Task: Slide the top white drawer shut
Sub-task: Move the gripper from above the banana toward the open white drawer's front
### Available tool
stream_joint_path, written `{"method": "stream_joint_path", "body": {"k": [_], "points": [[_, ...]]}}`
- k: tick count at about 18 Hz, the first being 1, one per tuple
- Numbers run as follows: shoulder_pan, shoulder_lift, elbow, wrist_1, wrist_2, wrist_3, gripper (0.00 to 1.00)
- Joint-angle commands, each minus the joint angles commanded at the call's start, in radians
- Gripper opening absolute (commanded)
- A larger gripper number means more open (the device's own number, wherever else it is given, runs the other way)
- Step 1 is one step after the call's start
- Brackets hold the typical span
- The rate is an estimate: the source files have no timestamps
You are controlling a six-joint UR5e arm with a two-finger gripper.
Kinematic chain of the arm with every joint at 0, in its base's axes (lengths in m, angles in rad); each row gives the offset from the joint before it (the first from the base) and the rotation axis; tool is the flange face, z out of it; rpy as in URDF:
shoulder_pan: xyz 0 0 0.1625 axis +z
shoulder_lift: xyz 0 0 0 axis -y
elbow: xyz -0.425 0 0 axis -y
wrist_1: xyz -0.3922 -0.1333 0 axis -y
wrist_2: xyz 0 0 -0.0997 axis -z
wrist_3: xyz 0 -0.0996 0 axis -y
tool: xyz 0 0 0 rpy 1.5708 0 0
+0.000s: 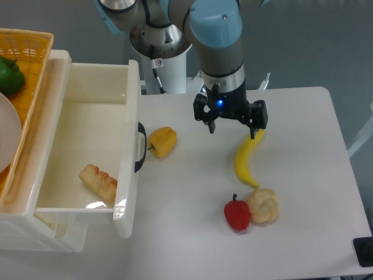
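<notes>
The top white drawer [87,157] stands pulled far out from the cabinet at the left of the white surface [303,192], its black curved handle [140,147] facing right toward the objects. Inside the drawer, near its front corner, lies a piece of toast-like food [99,182]. Beyond the drawer's left wall sits an orange wicker basket [29,52] holding a green pepper [9,74]. Just right of the drawer's handle rests a yellow pepper [162,142]. Farther right of the drawer, the end effector [231,126] hangs above the surface with its fingers spread and nothing between them; one finger is high over the top end of a banana [247,158]. Below the banana, well apart from the drawer, a red pepper [237,213] touches a bread roll [263,205]
</notes>
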Motion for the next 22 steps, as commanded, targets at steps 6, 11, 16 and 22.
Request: {"method": "stream_joint_path", "body": {"k": [6, 11, 16, 22], "points": [[0.012, -0.02, -0.003, 0.005, -0.008, -0.008, 1.0], [0.009, -0.04, -0.054, 0.008, 0.0, -0.083, 1.0], [0.006, -0.045, -0.057, 0.012, 0.003, -0.107, 1.0], [0.009, -0.069, -0.078, 0.025, 0.005, -0.239, 1.0]]}}
